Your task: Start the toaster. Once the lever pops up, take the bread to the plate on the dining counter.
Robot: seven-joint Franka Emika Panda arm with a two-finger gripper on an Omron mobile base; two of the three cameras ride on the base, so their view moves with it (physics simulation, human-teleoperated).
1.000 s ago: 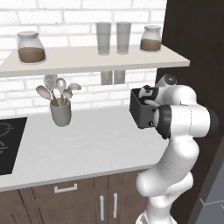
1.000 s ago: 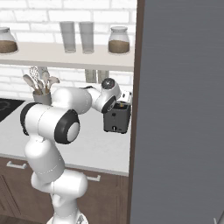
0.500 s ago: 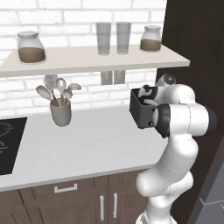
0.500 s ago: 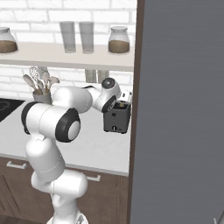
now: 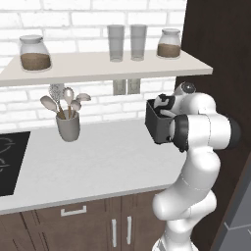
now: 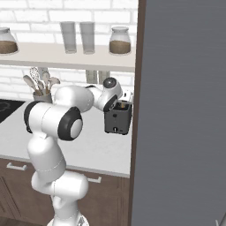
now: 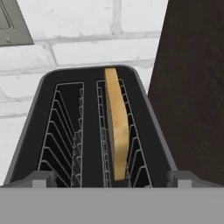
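There was one toaster point(image 6: 118, 118) with two slots and one bread slice point(image 7: 117, 127), two glasses point(image 5: 127, 42), two jars point(image 5: 35, 53), one utensil cup point(image 5: 68, 126) and two wall socket plates point(image 5: 126, 87)

Even, bright, diffuse light fills all three rendered views, with no glare or blur. The long pale wall shelf point(image 5: 108, 68) casts no visible shadow on the white brick wall point(image 5: 93, 105) beneath it. The small black boxy toaster's point(image 7: 94, 131) wire slots stay dark inside. Edges look slightly jagged, undistorted.
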